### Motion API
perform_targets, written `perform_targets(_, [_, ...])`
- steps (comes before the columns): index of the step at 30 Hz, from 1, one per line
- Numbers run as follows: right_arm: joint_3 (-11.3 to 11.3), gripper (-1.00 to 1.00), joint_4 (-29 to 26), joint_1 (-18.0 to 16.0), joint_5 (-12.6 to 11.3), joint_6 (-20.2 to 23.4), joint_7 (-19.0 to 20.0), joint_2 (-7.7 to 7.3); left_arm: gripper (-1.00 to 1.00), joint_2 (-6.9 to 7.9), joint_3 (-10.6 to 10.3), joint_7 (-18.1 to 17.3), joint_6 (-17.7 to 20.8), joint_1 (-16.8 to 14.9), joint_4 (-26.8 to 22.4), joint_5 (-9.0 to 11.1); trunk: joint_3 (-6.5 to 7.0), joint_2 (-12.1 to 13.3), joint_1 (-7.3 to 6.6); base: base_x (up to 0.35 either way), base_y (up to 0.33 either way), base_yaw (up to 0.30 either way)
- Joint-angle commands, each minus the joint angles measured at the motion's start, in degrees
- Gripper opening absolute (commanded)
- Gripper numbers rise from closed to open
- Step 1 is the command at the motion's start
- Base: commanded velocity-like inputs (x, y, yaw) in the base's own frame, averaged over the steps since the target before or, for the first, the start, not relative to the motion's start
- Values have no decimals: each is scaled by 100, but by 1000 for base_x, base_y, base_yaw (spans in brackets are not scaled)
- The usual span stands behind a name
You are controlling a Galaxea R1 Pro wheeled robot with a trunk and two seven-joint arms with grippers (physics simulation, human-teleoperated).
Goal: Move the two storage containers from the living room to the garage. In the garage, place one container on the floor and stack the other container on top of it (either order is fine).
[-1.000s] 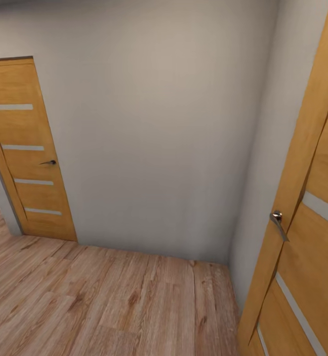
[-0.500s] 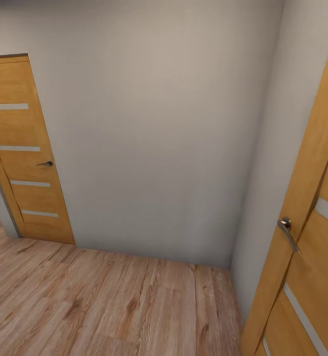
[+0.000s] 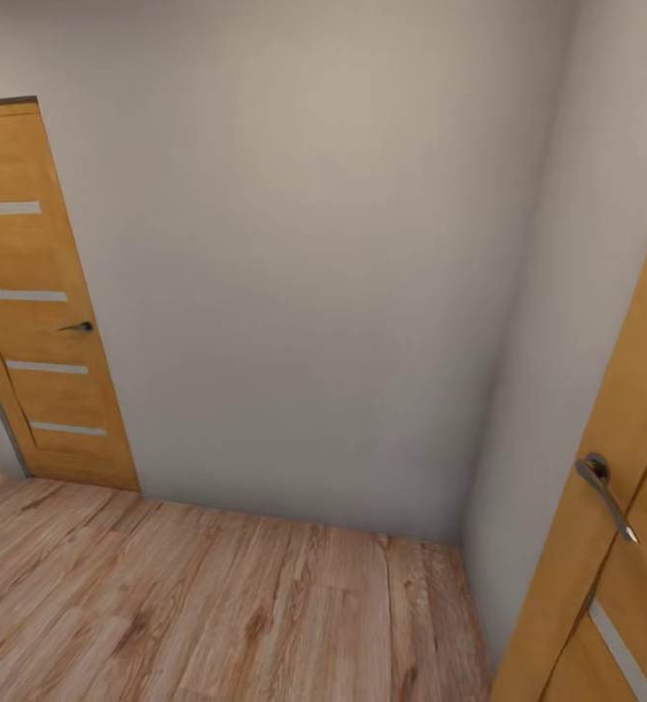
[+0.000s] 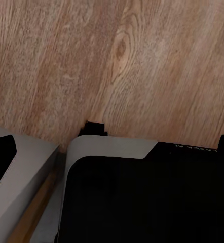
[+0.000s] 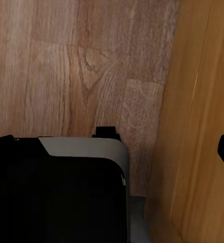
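The two storage containers are out of view, and so are the living room and the garage. I am in a bare hallway with a light wood-plank floor (image 3: 216,604) and pale grey walls (image 3: 304,273). In the left wrist view, plank floor (image 4: 117,61) lies beyond my own black and grey body (image 4: 142,197). The right wrist view has the same dark body (image 5: 56,192) beside a wooden door face (image 5: 203,116). A small dark tip sits at the edge of each wrist picture; whether the fingers are open or shut is unclear.
A wooden door with frosted strips (image 3: 41,322) stands shut at the far left, with a small lever handle (image 3: 78,327). A second wooden door (image 3: 616,565) with a metal lever handle (image 3: 604,492) is very close on my right. The grey wall corner is ahead to the right.
The whole picture has shifted, so the camera has moved closer to the corner. The left door has slid toward the left edge and the right door's handle lower and to the right.
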Motion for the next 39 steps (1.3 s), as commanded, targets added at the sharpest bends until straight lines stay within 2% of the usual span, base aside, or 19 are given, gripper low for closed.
perform_targets(1, [4, 100, 18, -8, -6, -34, -7, 0, 100, -1, -34, 6, -19, -5, 6, 47, -8, -5, 3, 230, 0, 0])
perform_targets(39, [18, 100, 18, -8, 0, -26, -9, 7, 100, -1, -37, 3, -21, -5, 6, 47, -8, -5, 3, 230, 0, 0])
